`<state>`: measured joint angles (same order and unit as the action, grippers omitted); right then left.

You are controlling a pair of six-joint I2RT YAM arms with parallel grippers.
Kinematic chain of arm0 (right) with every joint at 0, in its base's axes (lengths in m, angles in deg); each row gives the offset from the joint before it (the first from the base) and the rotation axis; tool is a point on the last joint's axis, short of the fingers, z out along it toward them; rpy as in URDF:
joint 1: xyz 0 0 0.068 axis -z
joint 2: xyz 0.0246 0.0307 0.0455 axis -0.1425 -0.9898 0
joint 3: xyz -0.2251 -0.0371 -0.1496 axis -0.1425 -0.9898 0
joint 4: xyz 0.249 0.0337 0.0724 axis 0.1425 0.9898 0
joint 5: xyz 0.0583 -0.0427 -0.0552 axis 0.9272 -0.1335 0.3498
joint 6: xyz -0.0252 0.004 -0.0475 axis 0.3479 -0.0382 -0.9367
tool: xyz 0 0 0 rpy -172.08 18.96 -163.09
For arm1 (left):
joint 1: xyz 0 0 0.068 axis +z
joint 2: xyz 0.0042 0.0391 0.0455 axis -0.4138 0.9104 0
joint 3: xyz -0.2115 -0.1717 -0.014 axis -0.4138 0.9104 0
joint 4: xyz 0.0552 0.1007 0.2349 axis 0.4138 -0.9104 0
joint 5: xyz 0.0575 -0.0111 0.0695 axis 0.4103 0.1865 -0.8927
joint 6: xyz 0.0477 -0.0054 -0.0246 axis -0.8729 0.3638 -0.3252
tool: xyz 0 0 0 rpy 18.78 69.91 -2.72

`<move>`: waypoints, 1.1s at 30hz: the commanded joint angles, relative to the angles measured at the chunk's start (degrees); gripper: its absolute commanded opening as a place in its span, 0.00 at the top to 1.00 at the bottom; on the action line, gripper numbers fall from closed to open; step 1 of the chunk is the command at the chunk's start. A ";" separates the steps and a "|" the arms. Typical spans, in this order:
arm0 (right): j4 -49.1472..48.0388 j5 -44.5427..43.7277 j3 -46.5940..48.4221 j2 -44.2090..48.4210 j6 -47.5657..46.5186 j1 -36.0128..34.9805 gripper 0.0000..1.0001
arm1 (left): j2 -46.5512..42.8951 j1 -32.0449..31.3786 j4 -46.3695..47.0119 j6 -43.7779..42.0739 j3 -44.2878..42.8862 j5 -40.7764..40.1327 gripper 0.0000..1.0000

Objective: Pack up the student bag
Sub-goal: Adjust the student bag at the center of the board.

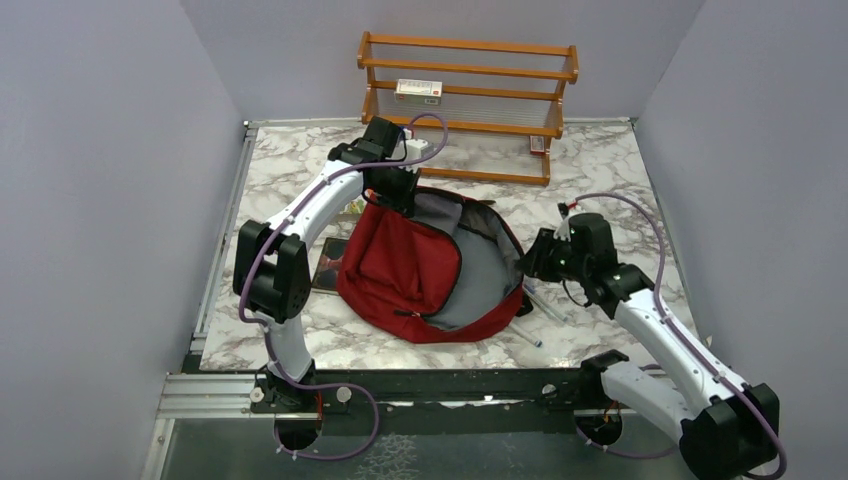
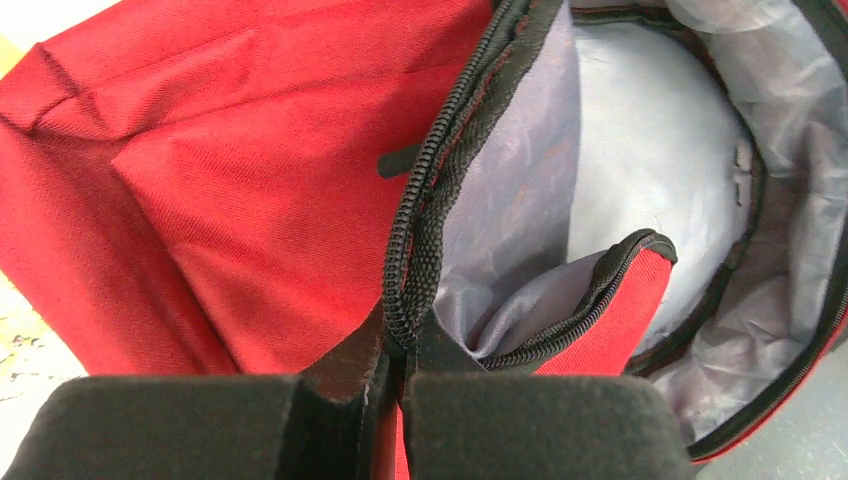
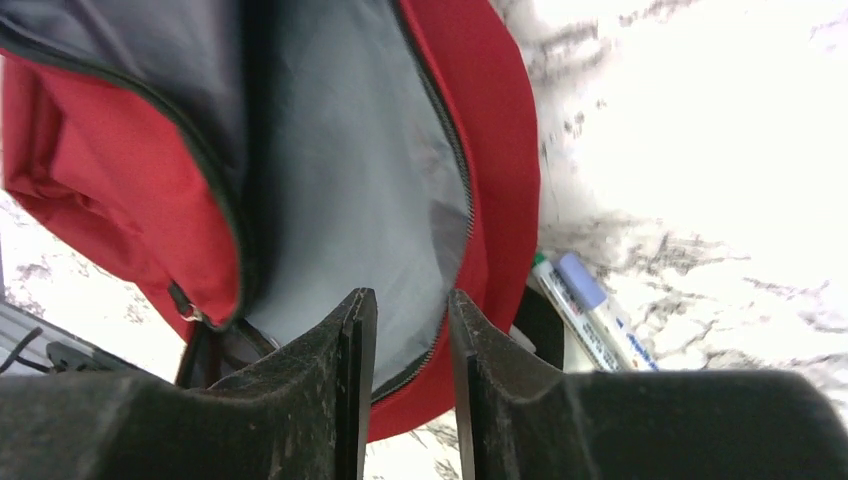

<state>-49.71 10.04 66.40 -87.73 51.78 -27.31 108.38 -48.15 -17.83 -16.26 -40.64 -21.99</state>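
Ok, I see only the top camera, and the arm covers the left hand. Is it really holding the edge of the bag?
Observer: Yes. The left hand is shut on the black zipper edge of the student bag.
Operator: And the right hand?
Observer: The right hand is open at the bag's red rim and grips nothing.
Operator: Is anything inside the bag?
Observer: The left wrist view looks into the opening and shows only grey lining.

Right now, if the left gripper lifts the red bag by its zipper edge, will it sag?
Probably: the student bag is soft, creased fabric lying slumped. It looks light; no contents show inside. The left gripper, shut on the zipper edge, would likely raise that flap first.
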 commanded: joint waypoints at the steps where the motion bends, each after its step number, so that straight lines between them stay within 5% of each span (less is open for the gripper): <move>1: 3.05 -3.15 7.15 3.08 -2.30 0.02 0.61 | 0.07 -0.03 1.61 -0.17 -1.49 6.21 1.00; 12: -10.12 15.10 13.94 -11.10 -3.85 -0.12 0.86 | -1.17 0.02 3.71 0.66 -0.19 7.06 1.00; 26: -26.17 15.42 11.44 -33.01 -4.55 -11.77 0.88 | -1.63 -0.02 5.42 1.68 -0.15 9.47 1.00; 33: -31.40 16.39 7.83 -32.92 -1.78 -17.28 0.89 | -2.31 0.00 7.55 2.65 0.38 9.13 1.00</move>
<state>-75.18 24.40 76.45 -122.07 48.28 -42.59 108.38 -48.30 -13.75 -14.70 -40.62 -14.34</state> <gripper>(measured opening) 0.117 0.021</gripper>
